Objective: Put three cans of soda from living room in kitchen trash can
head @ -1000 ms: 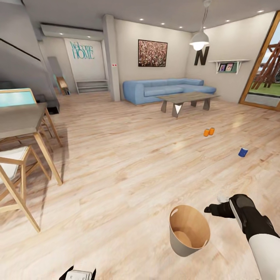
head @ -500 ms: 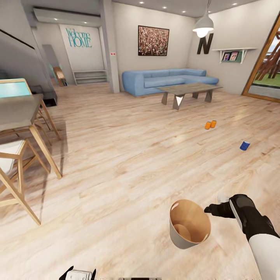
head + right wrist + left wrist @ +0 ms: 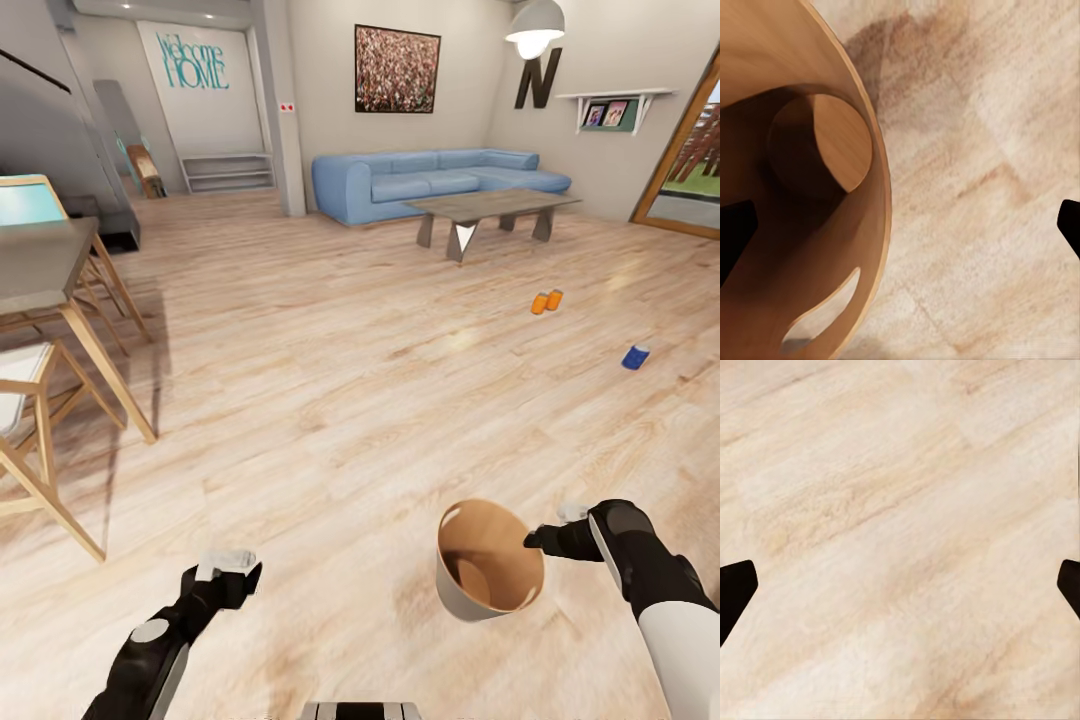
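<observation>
I stood on the light wood floor [image 3: 330, 400] of the living room with the trash can [image 3: 487, 560] standing in front of me at my right. My right hand [image 3: 548, 538] was open over its rim, one finger inside the wall and one outside; in the right wrist view the can's [image 3: 802, 187] brown inner wall and round base showed, with a cut-out handle slot near the rim. The can was upright, its mouth facing up.

My left hand [image 3: 228, 568] hung low over bare floor at my left, holding nothing; in the left wrist view its dark fingertips [image 3: 735, 589] stood wide apart at the two edges with only floorboards [image 3: 900, 540] between them.

The two orange cans [image 3: 546, 301] lay just beside each other on the floor ahead and to the right, near the grey low table [image 3: 490, 212]. The blue can [image 3: 635, 357] lay on the floor further right, well apart from the orange pair. Behind the table ran the blue sofa [image 3: 430, 182]. A wooden dining table [image 3: 45, 270] and chair [image 3: 25, 440] stood at my left.
</observation>
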